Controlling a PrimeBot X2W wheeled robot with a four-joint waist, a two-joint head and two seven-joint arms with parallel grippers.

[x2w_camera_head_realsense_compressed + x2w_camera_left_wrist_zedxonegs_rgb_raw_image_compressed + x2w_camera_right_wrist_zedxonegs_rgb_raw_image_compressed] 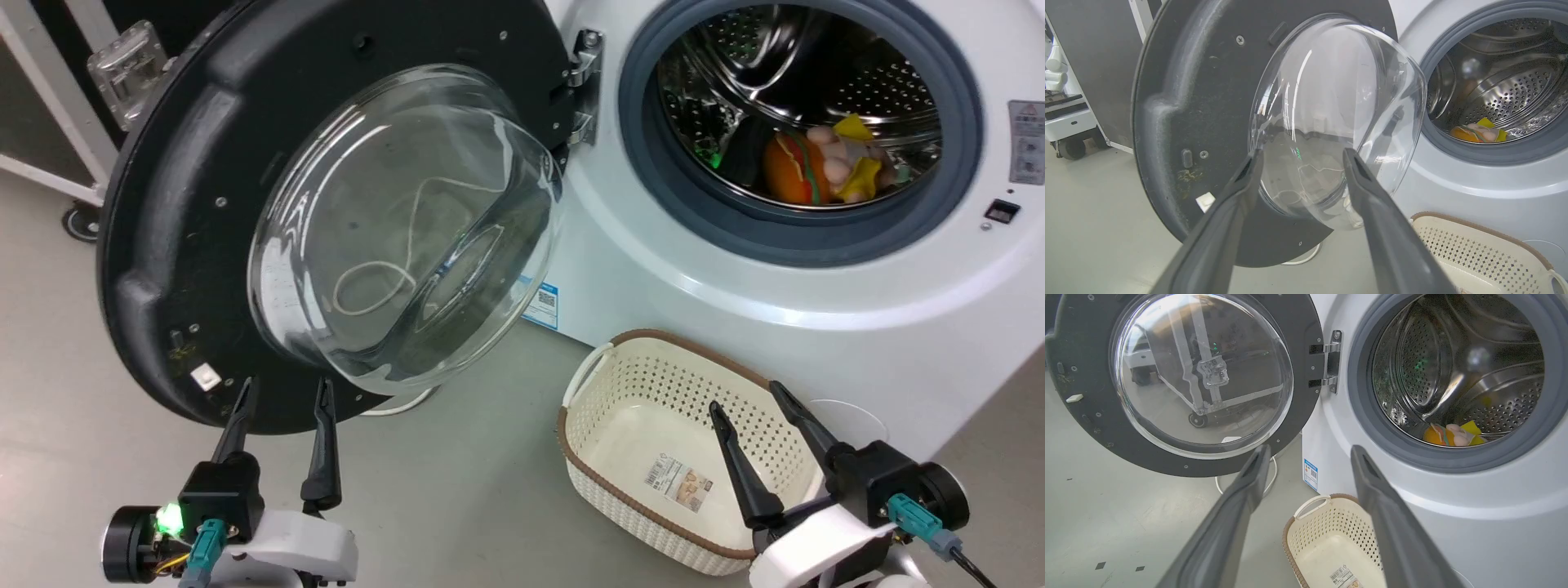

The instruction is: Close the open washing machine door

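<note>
The washing machine door was seen swung wide open in the upper left of the head view. It was carried by its metal hinge at the left side of the washing machine. Its clear glass bowl was bulging toward the camera, well apart from the drum opening. The steel drum, ringed by a grey gasket, was seen in the upper right of the frame, and some orange and yellow soft items were lying at its bottom. A small blue label sticker was stuck on the white front, near the lower right edge of the glass bowl in the picture.

The left gripper was found in the lower left of the frame. Its jaws were released and spread apart, and nothing was held between them. Its tips were pointed up at the lower edge of the door; whether they were touching it could not be told. In the left wrist view the glass bowl was seen between the two fingers.

The right gripper was found in the lower right of the frame, its jaws also released, with nothing grasped. It was seen in front of a cream perforated basket, which was standing on the grey floor just beside the machine front. A paper label was lying on the bottom of the basket.
</note>
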